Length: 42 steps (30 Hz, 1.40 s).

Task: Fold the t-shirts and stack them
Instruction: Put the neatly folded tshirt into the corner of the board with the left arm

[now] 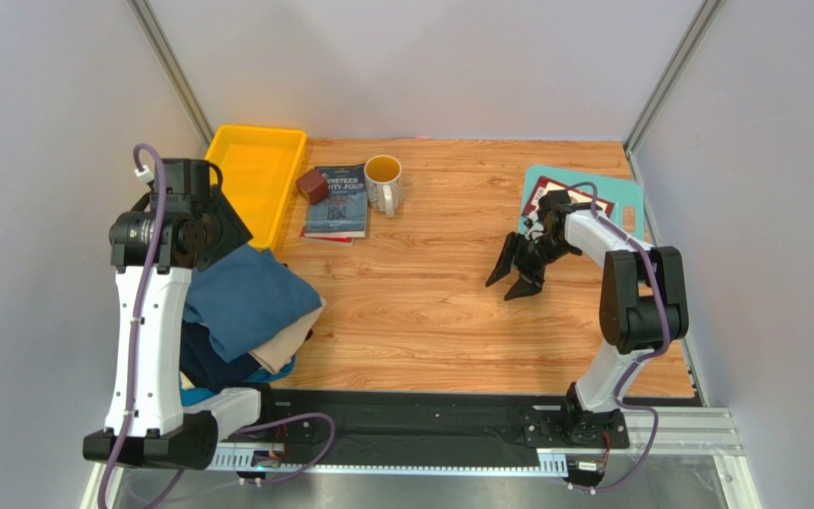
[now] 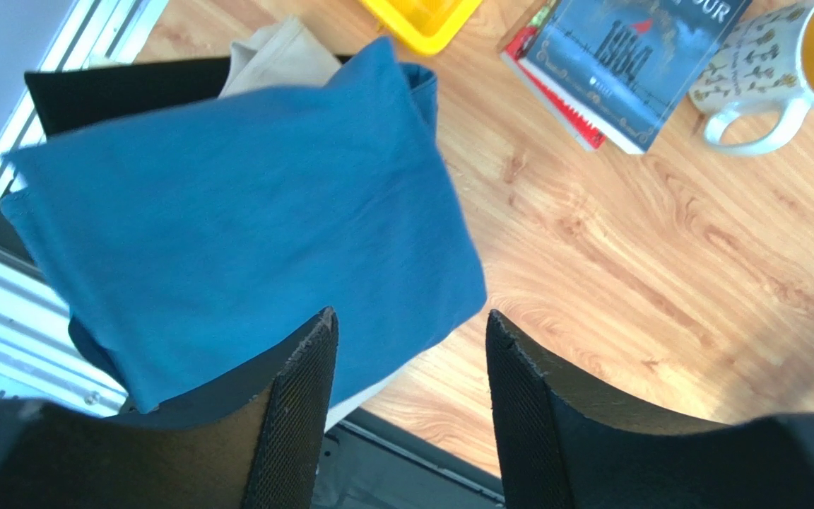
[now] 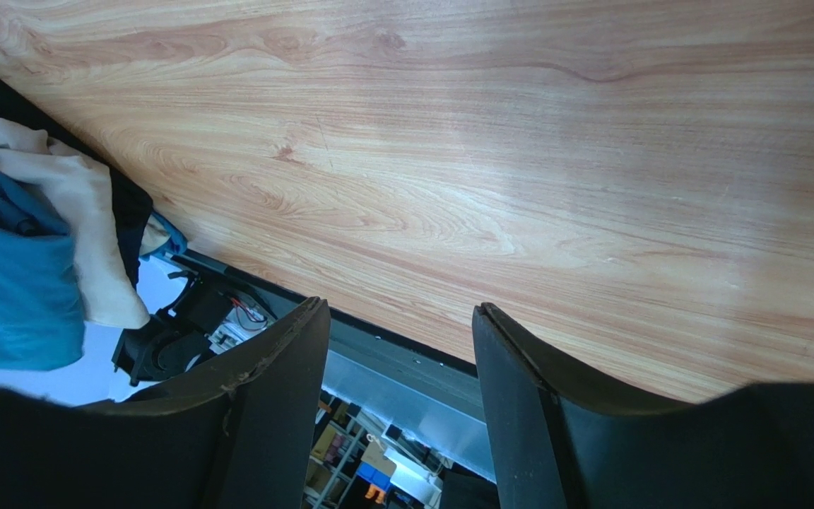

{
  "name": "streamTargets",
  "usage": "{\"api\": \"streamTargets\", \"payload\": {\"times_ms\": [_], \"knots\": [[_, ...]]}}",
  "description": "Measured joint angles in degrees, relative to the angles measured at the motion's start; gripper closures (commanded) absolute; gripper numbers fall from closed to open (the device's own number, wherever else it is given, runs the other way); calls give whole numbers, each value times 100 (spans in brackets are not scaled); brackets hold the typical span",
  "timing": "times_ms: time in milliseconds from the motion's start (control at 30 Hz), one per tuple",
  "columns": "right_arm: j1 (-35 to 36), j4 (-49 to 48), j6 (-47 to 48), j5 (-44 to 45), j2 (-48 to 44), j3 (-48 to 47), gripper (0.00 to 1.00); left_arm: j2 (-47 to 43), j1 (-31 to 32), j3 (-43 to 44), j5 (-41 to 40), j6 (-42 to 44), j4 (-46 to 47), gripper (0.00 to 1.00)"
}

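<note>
Left hand (image 2: pixel 408 318): fingers apart, nothing between them, hanging above the teal-blue t-shirt (image 2: pixel 241 223). That shirt tops the pile at the near-left corner of the table (image 1: pixel 433 308). Beneath it I make out edges only: beige t-shirt (image 1: pixel 286 341), navy t-shirt (image 1: pixel 204 366), and a sliver of light blue t-shirt (image 1: pixel 275 372). My left arm (image 1: pixel 146 329) hides the pile's left side. Right hand (image 1: pixel 515 270): fingers apart, empty, over bare table.
</note>
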State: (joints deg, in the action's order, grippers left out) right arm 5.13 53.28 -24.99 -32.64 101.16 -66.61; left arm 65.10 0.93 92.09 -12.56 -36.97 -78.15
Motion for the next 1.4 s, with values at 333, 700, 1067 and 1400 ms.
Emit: {"api": "streamTargets", "payload": {"times_ms": [333, 700, 1067, 1400], "knots": [[-98, 114, 4, 94, 39, -74, 42, 168, 0, -343, 422, 221, 275, 52], [-146, 122, 0, 116, 87, -181, 42, 33, -2, -2726, 601, 111, 120, 54], [-146, 129, -4, 111, 221, -236, 43, -210, -227, -3025, 608, -282, 186, 46], [-146, 131, -4, 114, 225, -236, 42, -315, -437, -2964, 487, -525, 181, 44]]}}
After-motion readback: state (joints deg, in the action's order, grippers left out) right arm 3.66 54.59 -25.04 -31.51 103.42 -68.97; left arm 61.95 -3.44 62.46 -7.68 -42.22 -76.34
